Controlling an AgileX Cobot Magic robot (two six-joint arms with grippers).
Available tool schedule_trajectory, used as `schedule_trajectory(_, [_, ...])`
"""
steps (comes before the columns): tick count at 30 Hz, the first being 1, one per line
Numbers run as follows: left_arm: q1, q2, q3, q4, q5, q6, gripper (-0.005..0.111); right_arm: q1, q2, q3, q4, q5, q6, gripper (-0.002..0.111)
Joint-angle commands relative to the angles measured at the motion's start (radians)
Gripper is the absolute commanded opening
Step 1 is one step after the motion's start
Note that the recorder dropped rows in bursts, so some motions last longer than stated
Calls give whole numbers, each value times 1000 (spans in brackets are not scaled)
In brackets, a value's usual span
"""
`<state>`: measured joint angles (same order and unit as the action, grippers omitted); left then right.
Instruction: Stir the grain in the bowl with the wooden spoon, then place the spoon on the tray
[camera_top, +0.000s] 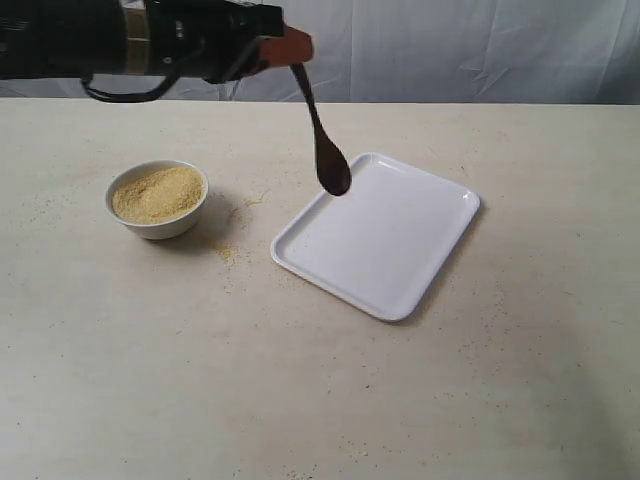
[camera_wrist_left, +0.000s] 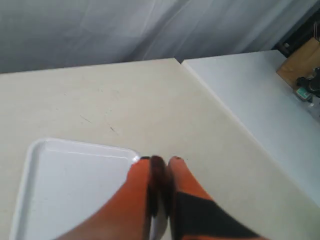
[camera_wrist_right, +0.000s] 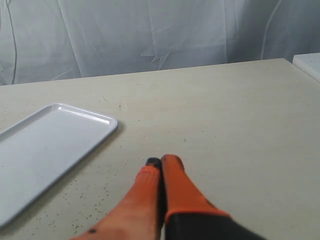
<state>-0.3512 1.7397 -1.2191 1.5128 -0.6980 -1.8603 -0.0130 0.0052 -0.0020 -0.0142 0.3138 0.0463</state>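
Note:
My left gripper (camera_top: 287, 52) is shut on the handle of the dark wooden spoon (camera_top: 324, 140), which hangs scoop down over the left side of the white tray (camera_top: 440, 250). Between the orange fingers (camera_wrist_left: 137, 187) the spoon (camera_wrist_left: 159, 185) shows as a dark strip, with the tray (camera_wrist_left: 65, 195) below. The white bowl (camera_top: 157, 214) holds a mound of yellow grain (camera_top: 157, 193) and stands left of the tray. My right gripper (camera_wrist_right: 161, 162) is shut on nothing, well above the table beside the tray (camera_wrist_right: 35, 150); it is out of the exterior view.
Spilled grains (camera_top: 228, 252) lie on the table between bowl and tray. A second white table (camera_wrist_left: 260, 100) adjoins this one, with a wooden block (camera_wrist_left: 302, 62) on it. A grey cloth backdrop (camera_wrist_right: 150, 35) hangs behind.

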Motion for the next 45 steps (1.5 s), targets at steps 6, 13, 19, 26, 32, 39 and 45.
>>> schedule_trajectory(6, [-131,321,-237,49,-21,-198,0,3,-5,2,2,-9,-1,0])
schedule_trajectory(13, [-141,437,-261,48,-27,-205,0,3,-5,2,2,-9,-1,0])
schedule_trajectory(19, [-141,476,-261,47,19,-207,9,3,-5,2,2,-9,-1,0])
schedule_trajectory(26, [-141,484,-261,84,109,-210,53,3,-5,2,2,-9,-1,0])
schedule_trajectory(32, [-139,488,-261,146,191,-231,65,3,-5,2,2,-9,-1,0])
schedule_trajectory(39, [-139,488,-261,232,286,-231,65,3,-5,2,0,-9,-1,0])
schedule_trajectory(45, [-139,488,-261,232,335,-231,64,3,-5,2,0,-9,-1,0])
